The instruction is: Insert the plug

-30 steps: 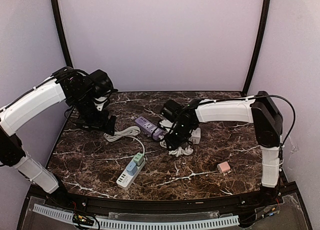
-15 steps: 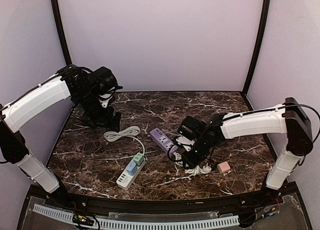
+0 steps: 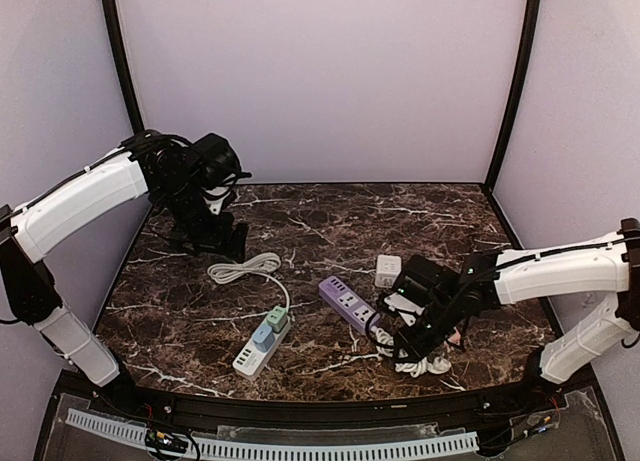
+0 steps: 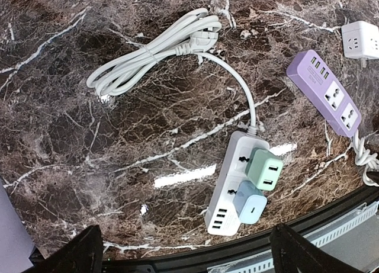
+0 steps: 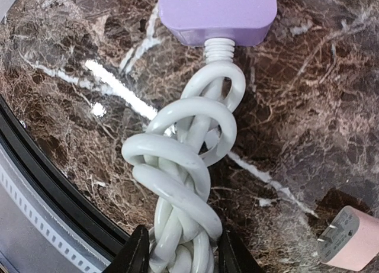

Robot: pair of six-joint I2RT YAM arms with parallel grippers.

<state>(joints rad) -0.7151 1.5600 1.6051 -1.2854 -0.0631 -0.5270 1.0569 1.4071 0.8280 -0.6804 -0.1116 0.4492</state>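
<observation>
Purple strip (image 3: 348, 303) diagonal, far-left to near-right; right hand (image 5: 180, 250) grips cord (image 5: 177, 166).

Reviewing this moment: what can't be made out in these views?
Pink plug: right wrist view, cut by the bottom-right corner.
Purple strip: right wrist view, sockets cut off by the top edge.
White cable: right wrist view, its far end lost below the bottom edge at the right pincer.

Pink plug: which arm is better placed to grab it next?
Right. The pink plug lies just beside the right claw, though that claw is clamped on the coiled cord and must release first. The left claw hangs open at the far-left rear.
</observation>
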